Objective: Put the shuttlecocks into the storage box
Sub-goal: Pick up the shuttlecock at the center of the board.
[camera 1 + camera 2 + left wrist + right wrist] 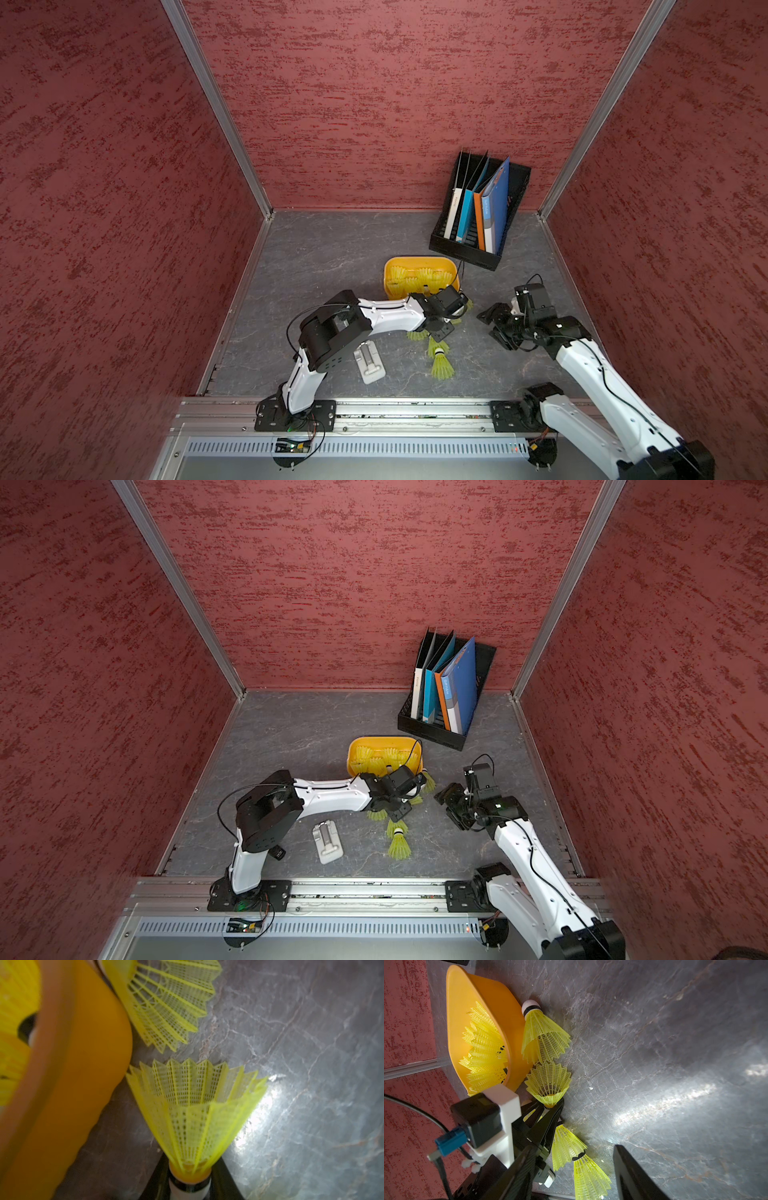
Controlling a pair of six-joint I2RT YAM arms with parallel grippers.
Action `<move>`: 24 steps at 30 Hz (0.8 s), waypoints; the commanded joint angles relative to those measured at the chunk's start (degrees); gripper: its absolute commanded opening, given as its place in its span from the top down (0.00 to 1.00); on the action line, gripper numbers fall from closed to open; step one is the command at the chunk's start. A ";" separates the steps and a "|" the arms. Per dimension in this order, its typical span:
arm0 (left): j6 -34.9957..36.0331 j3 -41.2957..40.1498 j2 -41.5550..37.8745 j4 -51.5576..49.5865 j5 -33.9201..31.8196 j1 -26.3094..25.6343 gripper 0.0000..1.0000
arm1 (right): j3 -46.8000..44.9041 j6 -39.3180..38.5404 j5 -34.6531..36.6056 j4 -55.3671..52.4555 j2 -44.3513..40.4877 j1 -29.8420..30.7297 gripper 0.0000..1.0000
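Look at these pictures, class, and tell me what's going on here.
A two-armed robot is tidying shuttlecocks into the orange storage box. The left fingers grip one shuttlecock by its cork, right beside the box's outer wall. Several others already lie inside the box, and a few more are loose on the table. The right fingers are open and empty, off to the side.

I assess this as a robotics lab test cell. Dark red textured wall panels [374, 104], joined by bare aluminium corner profiles [216, 108], box in a grey marble-patterned desk [332, 257]. A white-and-black left robot arm [390, 316] and its matching right robot arm [590, 365] are bolted to an aluminium base rail [415, 409], beside a slotted grey cable duct [415, 448].
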 commanded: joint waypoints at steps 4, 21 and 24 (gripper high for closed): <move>0.30 0.64 -1.12 0.79 0.37 -0.29 0.98 | 2.17 -2.27 1.33 -1.25 -0.61 -0.36 0.37; -15.13 4.06 -18.48 -5.84 5.88 3.11 0.98 | 17.86 -13.78 13.45 -8.70 -3.65 -0.38 0.38; -21.34 7.72 -18.24 -7.37 9.70 8.94 0.98 | 19.55 -15.75 12.71 -6.94 -0.69 -0.41 0.38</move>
